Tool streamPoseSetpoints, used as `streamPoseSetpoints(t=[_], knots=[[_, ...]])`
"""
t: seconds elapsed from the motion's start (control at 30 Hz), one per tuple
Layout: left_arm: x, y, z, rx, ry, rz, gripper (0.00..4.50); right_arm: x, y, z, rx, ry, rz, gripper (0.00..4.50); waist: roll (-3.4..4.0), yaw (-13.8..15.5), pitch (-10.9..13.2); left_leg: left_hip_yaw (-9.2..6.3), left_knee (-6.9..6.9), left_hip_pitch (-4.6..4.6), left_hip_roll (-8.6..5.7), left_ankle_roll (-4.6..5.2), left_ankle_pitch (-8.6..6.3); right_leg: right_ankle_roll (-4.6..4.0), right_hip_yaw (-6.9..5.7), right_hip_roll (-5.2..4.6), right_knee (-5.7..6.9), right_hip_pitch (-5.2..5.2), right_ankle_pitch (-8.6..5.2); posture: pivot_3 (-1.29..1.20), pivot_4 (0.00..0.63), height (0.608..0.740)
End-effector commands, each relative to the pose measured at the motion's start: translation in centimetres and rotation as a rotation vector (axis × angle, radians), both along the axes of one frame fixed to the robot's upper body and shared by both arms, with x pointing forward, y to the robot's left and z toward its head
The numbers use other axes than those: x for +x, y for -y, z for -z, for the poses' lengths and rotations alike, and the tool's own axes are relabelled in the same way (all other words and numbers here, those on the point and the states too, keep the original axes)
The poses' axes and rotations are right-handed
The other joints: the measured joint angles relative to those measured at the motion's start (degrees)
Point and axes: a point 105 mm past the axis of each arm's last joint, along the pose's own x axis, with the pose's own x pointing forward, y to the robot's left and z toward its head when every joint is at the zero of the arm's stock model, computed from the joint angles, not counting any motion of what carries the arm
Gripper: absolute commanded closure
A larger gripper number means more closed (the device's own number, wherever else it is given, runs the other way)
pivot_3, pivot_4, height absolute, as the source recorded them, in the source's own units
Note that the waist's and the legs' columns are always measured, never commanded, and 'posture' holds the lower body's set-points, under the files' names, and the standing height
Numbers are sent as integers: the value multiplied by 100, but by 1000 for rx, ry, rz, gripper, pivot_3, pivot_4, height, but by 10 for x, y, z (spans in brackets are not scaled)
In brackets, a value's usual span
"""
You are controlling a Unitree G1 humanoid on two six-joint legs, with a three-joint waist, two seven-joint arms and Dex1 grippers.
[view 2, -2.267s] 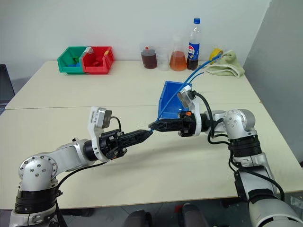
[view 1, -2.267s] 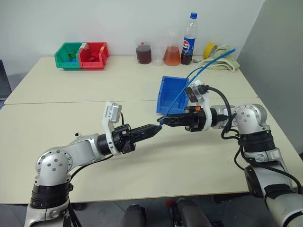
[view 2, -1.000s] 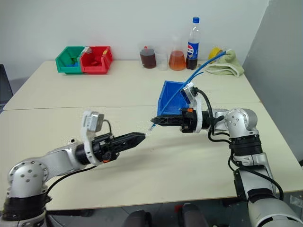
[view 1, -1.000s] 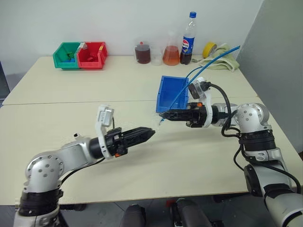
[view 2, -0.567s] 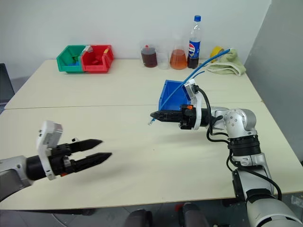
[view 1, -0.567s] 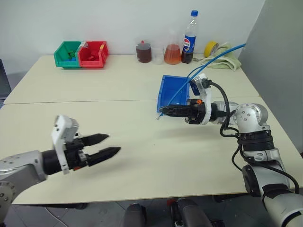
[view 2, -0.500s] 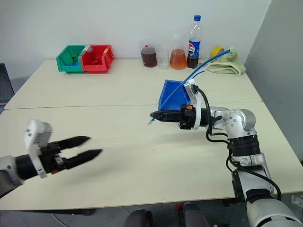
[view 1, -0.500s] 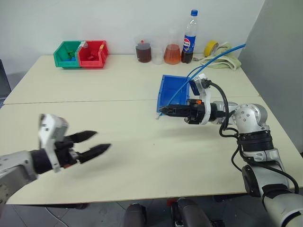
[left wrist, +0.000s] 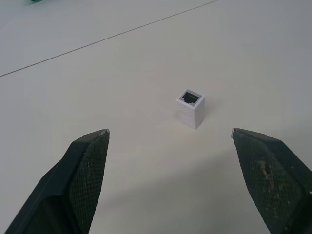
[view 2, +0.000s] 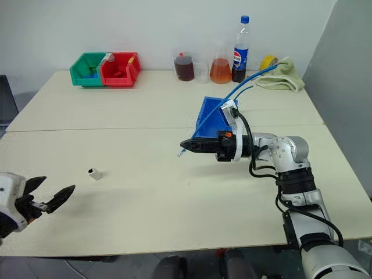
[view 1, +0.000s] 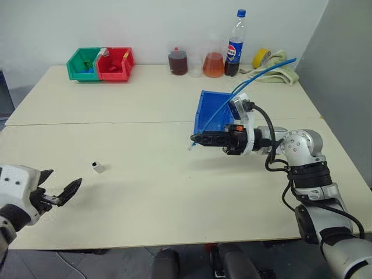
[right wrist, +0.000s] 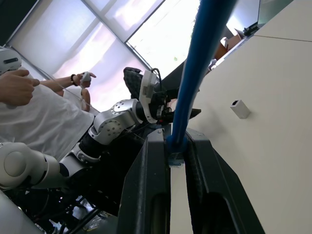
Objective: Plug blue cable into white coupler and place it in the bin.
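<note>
- Even, bright overhead light falls on the worktop (view 1: 174,186); shadows there are soft and short.
- Bright windows (right wrist: 146,29) glare white in the right wrist view.
- The blue cable (right wrist: 197,73) close to that lens is blurred.

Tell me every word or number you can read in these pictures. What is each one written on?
Cola bottle: its blue label carries a round red, white and blue logo, but the lettering is too small to read.
Jar, flask and yellow tape roll: no readable text.
White coupler, blue bin, green bin and red bin: no writing visible.
So no word or number can be quoted.
</note>
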Motion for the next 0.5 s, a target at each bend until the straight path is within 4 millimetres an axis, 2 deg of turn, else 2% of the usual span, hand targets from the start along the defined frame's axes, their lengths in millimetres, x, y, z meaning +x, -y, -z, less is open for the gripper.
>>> streamPoseSetpoints(t=[0.03, 0.27, 0.5], knots=[[18, 4, 5, 26, -3, 86, 313, -1, -2, -9, 14, 38, -14, 4355, -5, -3, -3, 1, 1, 0, 2, 0, 0, 2, -1, 0, 2, 1, 1, 0, 150, 740], [42, -6, 28, 20, -119, 219, 313, -1, -2, -10, 1, 38, -6, 4355, -10, -41, -6, 7, 0, -3, 1, 1, 0, 3, 1, 1, 3, -4, 4, 0, 150, 740], [65, -1, 33, 17, -191, 342, 313, -2, 0, -11, -7, 37, 9, 4355, -15, -30, -9, 7, 0, -6, 1, 2, 0, -22, -2, 0, 4, -6, 20, 0, 150, 740]])
